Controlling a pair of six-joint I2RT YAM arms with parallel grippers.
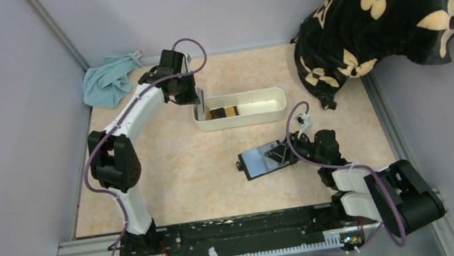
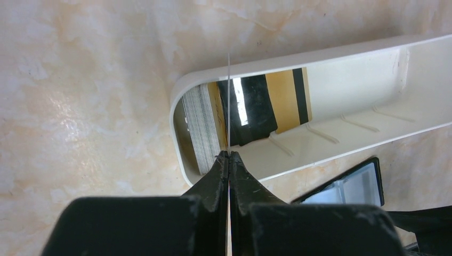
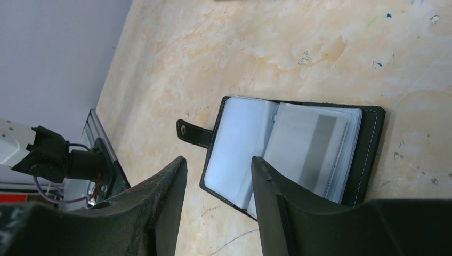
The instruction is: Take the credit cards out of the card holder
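The card holder (image 1: 262, 161) lies open on the table, black with clear grey-blue sleeves; the right wrist view (image 3: 369, 160) shows a grey card (image 3: 312, 152) inside a sleeve. My right gripper (image 1: 281, 154) is open, its fingertips (image 3: 181, 162) above the holder's middle. My left gripper (image 1: 197, 99) is shut on a credit card (image 2: 228, 106), seen edge-on as a thin line, above the left end of the white tray (image 2: 320, 53). Other cards (image 2: 256, 106) lie in that tray (image 1: 244, 123).
A blue cloth (image 1: 110, 81) lies at the back left corner. A black flowered cushion (image 1: 381, 6) fills the back right. The arms' mounting rail (image 1: 226, 235) runs along the near edge. Walls close in the left, back and right sides.
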